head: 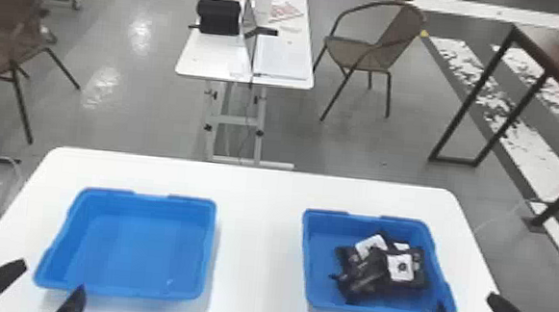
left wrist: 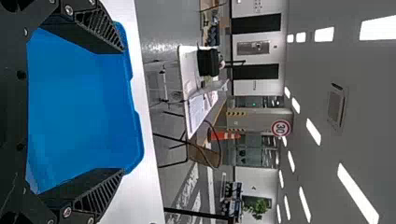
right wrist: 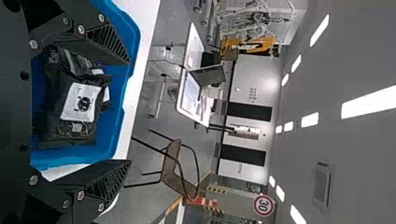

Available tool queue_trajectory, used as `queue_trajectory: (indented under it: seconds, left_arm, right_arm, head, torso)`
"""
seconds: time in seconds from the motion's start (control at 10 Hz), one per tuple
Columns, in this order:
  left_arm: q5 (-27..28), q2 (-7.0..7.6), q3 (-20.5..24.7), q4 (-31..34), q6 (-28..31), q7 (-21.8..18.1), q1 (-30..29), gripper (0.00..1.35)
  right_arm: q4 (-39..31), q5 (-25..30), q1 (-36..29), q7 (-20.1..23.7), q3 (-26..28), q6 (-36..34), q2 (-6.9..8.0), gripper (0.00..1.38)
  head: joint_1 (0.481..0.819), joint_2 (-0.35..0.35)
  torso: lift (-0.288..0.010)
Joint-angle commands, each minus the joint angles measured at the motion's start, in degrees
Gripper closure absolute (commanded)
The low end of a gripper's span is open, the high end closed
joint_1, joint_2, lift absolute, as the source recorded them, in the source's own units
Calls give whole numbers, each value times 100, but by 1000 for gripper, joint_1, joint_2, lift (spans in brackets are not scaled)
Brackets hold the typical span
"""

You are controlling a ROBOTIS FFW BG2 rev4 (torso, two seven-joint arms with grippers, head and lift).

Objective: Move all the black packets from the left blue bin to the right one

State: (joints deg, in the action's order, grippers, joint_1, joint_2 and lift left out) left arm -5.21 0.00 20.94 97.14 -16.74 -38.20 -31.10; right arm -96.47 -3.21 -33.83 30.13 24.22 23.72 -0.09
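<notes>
Left hand [head: 53, 274]: released and holding nothing, its fingers spread wide at the near left corner of the left bin [head: 139, 252].
Right hand [head: 465, 300]: also released, fingers well apart, by the near right corner of the right bin [head: 323, 249].
Packets [head: 369, 277]: heaped in the right bin, ahead of the right hand and to its left; the move looked done, with no further lift called for.
Skin: black, creased and faintly shiny, so probably soft and a little slippery; the flat fingers would have wanted a deep bite.
Weight: likely light each, though the contents could not be told; a loose filling might have sagged at both ends of a grip.
White label [head: 400, 267]: flat and smooth on the packet nearest the right hand, a poor place for a pinch by its edge.
Best hold: across the middle of a top packet, squeezed gently; a corner pinch risked slipping or dragging up a neighbour.
Tabletop [head: 256, 243]: white, between the bins and on past them, away from both hands.
</notes>
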Motion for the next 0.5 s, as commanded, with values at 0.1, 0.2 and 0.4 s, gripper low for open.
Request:
queue_trajectory:
  seconds: [0.1,0.2,0.4]
  left_arm:
    - [82,-15,-178,7,-66,138,-116,134]
    - [82,-15,-195,7,-66,181,-98,133]
    - [38,-15,-301,7,-31,208,-54,134]
  right_arm:
    - [-4,49,-18,-7,-23,1,14,302]
    - [-4,14,17,1,12,-8,14,302]
    - [-12,-74,34,-7,12,-8,14,303]
  head:
    - [695,-90]
    - [695,-95]
    - [695,-113]
  torso:
    - [0]
    - [0]
    - [0]
